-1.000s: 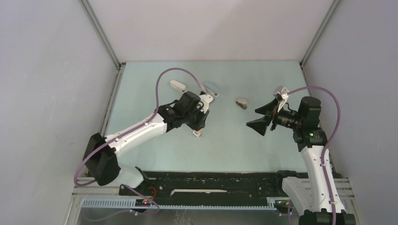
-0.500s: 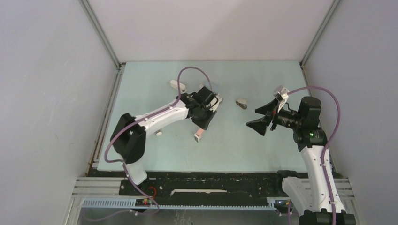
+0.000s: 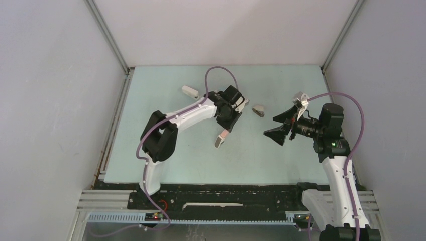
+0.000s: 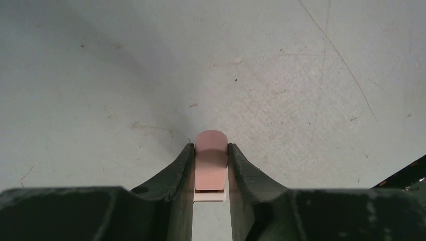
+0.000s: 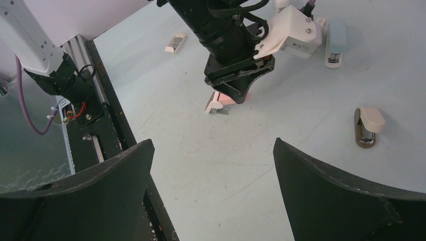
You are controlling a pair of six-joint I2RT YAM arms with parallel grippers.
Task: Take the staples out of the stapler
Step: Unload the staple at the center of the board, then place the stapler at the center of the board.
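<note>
Above the black base rail (image 3: 226, 201), your white arms (image 3: 188, 114) trail purple cables (image 3: 221, 69); left gripper (image 4: 210, 148), right gripper (image 5: 212, 144) black.

Bright, even, diffuse light from above, no glare. Table (image 3: 281, 85) shows only faint soft shadows under the left arm (image 3: 191, 113). Left wrist view: close fingers (image 4: 166, 175) blurry, broad soft shadow upper left. Right wrist view sharp, wide-angle bend at edges.
</note>
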